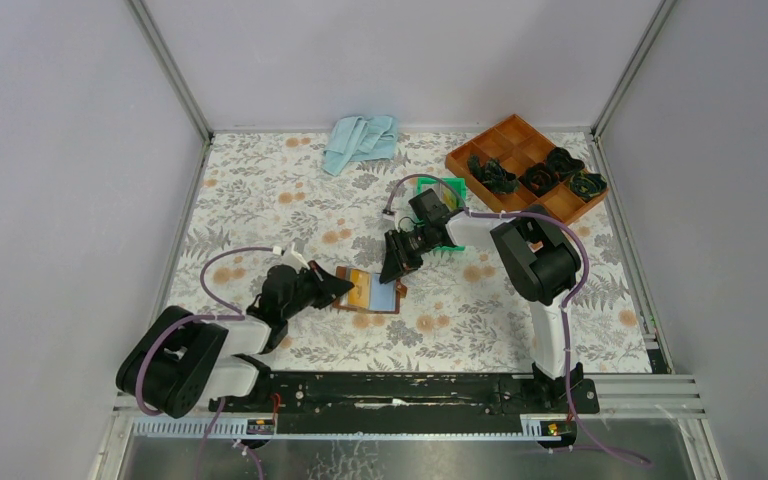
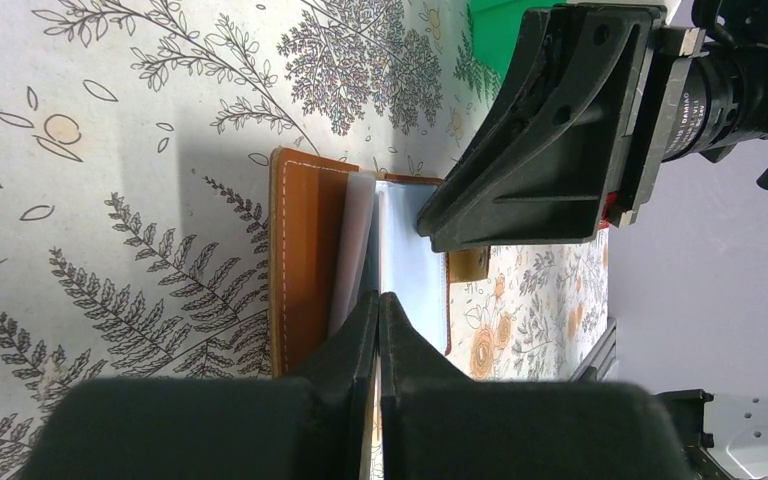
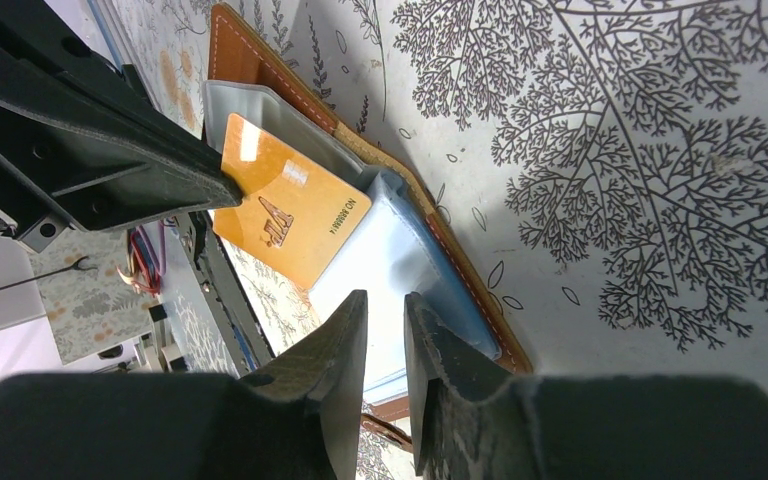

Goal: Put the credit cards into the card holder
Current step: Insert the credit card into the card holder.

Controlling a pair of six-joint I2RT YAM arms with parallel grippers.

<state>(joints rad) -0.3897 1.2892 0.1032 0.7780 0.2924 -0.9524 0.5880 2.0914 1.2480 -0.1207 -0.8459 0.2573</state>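
Card holder (image 2: 300, 270) lies open and flat between both arms | left gripper (image 2: 378, 305): jaws pressed together, apparently pinching gold card (image 3: 290, 215) by its corner, steadying it | right gripper (image 3: 382, 300): jaws slightly spread over light blue card (image 3: 400, 260), probably to push it in.

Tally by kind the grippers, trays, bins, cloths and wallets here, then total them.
Black two-finger grippers: 2, left gripper, right gripper
Orange-brown wooden compartment tray: 1
Green plastic bin: 1
Light blue crumpled cloth: 1
Brown leather card holder: 1
Total: 6
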